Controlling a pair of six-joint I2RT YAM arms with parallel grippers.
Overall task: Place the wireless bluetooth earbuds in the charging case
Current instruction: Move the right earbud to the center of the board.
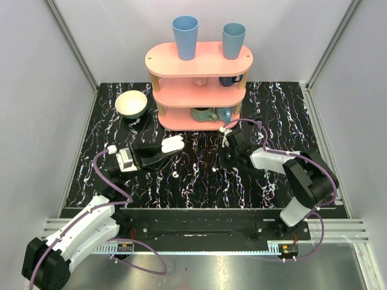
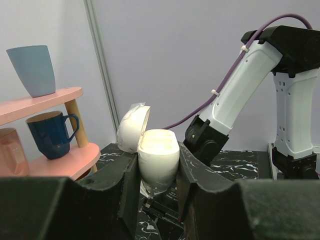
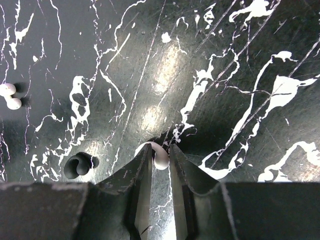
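Left pincer (image 2: 157,165) clamps open charging case (image 2: 158,150); right pincer (image 3: 160,151) pinches earbud (image 3: 161,160).

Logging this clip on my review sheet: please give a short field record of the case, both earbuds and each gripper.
charging case: lid open, upright between the fingers of the left gripper
left gripper: shut on the charging case
right gripper: pointing down at the tabletop, shut on the gripped earbud
gripped earbud: between the right fingers, low at the tabletop
loose earbud: lying on the tabletop, apart from both grippers
progress: neither earbud in the case yet
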